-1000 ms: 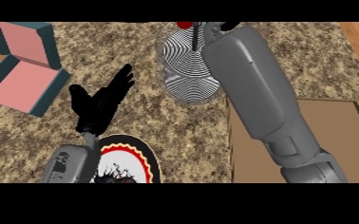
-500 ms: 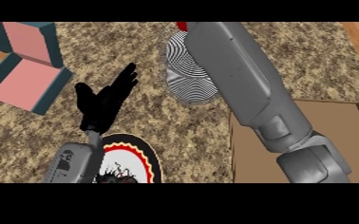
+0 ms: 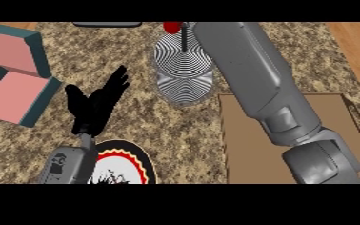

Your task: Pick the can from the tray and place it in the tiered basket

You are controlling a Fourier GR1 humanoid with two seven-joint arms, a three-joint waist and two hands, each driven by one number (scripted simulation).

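My left hand (image 3: 95, 102) rests open, fingers straight, holding nothing, left of the striped tiered basket (image 3: 184, 71); my right forearm (image 3: 264, 93) crosses the tray (image 3: 243, 148), hand hidden.

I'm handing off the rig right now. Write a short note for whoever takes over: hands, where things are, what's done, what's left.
Left hand: open, resting over the counter at lower left.
Right hand: out of sight; its forearm reaches toward the top edge, past the striped basket.
Can: a red object at the basket's top may be it; I cannot tell whether it is held or placed.
Tray: brown, lower right, no can visible.
Left: confirm can in basket, withdraw arm.
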